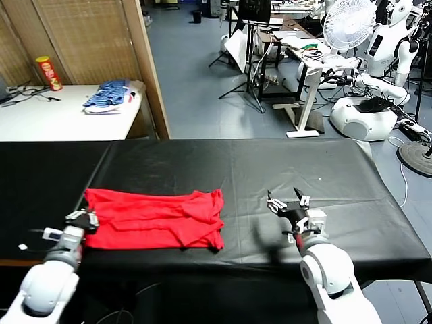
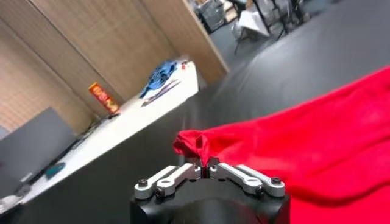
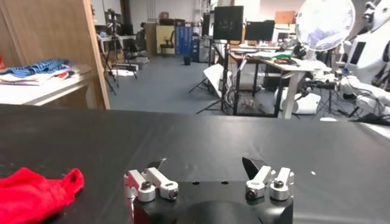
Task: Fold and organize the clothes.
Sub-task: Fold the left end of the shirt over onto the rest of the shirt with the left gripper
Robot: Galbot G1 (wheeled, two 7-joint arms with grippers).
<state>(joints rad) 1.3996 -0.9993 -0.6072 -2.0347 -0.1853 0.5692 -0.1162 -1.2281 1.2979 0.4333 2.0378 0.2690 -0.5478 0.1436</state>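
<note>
The clothes, a bright red T-shirt point(image 1: 155, 219), lie folded into a long band on the black table point(image 1: 236, 165), left of centre. My left gripper point(image 1: 82, 219) is at the shirt's left end, shut on a pinched fold of the red fabric point(image 2: 196, 146) that rises between its jaws. My right gripper point(image 1: 287, 202) hovers low over bare black cloth to the right of the shirt, open with nothing between its fingers. In the right wrist view point(image 3: 204, 167) the shirt's right end point(image 3: 36, 192) lies off to one side, apart from the gripper.
A white side table point(image 1: 61, 111) at back left carries a blue-and-white fabric pile point(image 1: 108, 94) and a red can point(image 1: 48, 73). A wooden partition point(image 1: 101, 40) stands behind it. The black table's right half point(image 1: 337, 182) is bare.
</note>
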